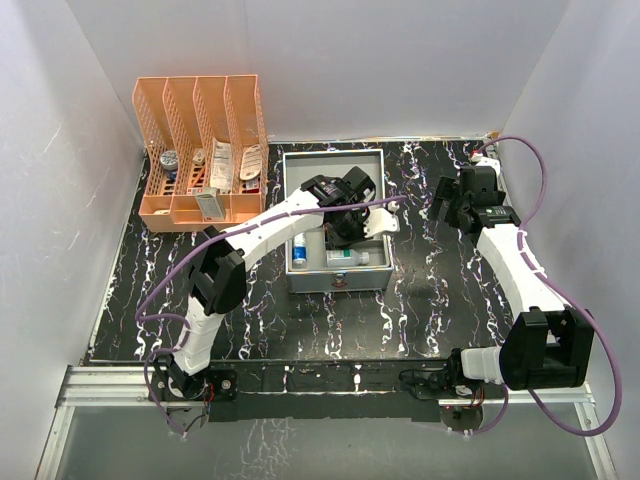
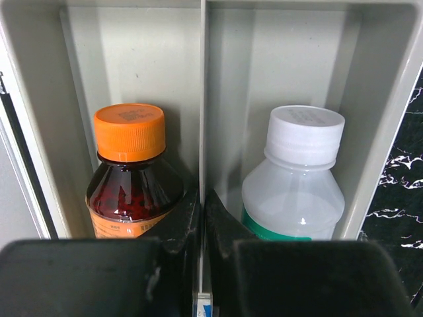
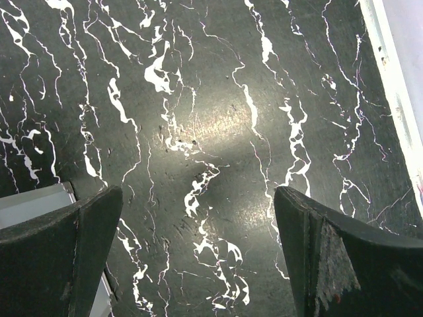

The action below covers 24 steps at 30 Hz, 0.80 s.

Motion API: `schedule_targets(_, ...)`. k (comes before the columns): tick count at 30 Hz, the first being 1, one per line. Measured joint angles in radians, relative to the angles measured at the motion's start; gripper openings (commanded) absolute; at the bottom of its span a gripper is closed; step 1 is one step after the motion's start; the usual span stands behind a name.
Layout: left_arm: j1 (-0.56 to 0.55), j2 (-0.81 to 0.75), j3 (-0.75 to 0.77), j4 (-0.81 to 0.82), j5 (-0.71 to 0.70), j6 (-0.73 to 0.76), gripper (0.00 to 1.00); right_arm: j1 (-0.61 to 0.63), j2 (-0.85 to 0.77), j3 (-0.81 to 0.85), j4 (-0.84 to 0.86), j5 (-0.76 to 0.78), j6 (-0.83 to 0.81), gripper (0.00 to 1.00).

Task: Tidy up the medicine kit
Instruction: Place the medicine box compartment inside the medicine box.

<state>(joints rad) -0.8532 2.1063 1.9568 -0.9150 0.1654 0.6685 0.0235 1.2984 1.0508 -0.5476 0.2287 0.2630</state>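
The medicine kit (image 1: 335, 281) is a grey metal case lying open in the middle of the table. Inside it lie an amber bottle with an orange cap (image 2: 129, 172) and a white bottle with a white cap (image 2: 297, 191), the white one also seen from above (image 1: 352, 258). A small blue and white bottle (image 1: 299, 245) sits at the case's left. My left gripper (image 2: 201, 198) hangs low over the case, shut on the thin divider between the two bottles. My right gripper (image 3: 198, 218) stands open over bare table, right of the case.
An orange slotted organiser (image 1: 200, 110) with several small items stands at the back left. White walls close in the black marbled table (image 1: 440, 290) on three sides. The case's corner (image 3: 26, 201) lies just left of my right fingers.
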Motion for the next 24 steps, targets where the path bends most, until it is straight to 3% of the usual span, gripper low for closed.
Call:
schedule_targets(17, 0.000, 0.024, -0.027, 0.040, 0.010, -0.008, 0.00, -0.004, -0.002, -0.001, -0.002, -0.019, 0.002, 0.98)
schedule_targets(20, 0.000, 0.024, -0.027, 0.040, 0.014, -0.009, 0.33, -0.004, -0.002, -0.001, -0.002, -0.020, 0.002, 0.98)
schedule_targets(24, 0.000, 0.024, -0.014, 0.052, 0.013, -0.018, 0.58, -0.004, -0.002, -0.002, -0.002, -0.023, 0.003, 0.98)
